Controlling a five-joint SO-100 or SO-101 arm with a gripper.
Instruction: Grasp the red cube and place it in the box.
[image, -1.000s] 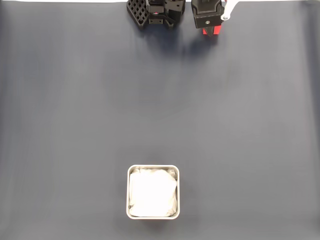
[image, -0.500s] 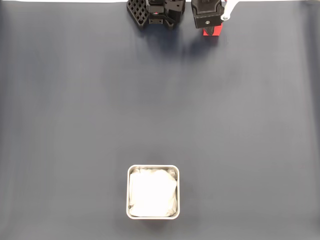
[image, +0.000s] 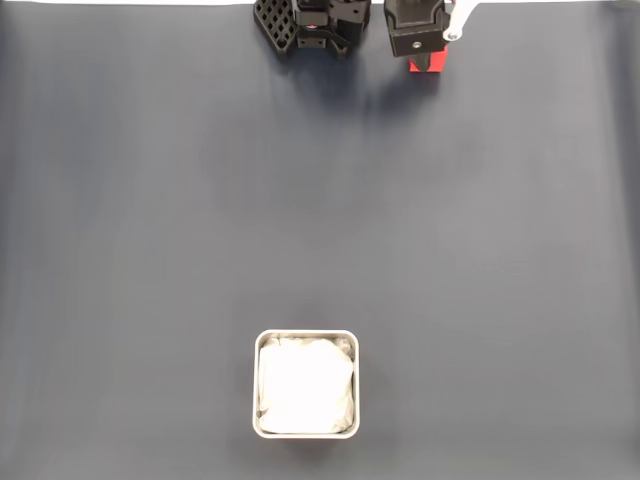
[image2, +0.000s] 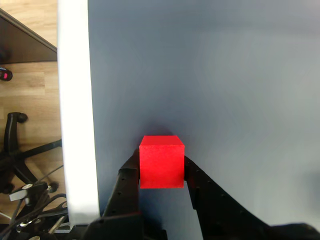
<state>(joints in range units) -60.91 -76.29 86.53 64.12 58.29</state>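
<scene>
In the wrist view, the claw (image2: 161, 172) has its two black fingers (image2: 126, 180) closed against opposite flat sides of the red cube (image2: 161, 161), near the table's white edge (image2: 75, 115). The cube looks rigid, light and smooth-faced, so squeezing square across parallel faces, as here, should hold it; a grip on the corners would likely slip. In the fixed view, the cube (image: 428, 63) sits at the top of the dark mat (image: 320, 220), well apart from the white-lined box (image: 306, 384) at the bottom.
</scene>
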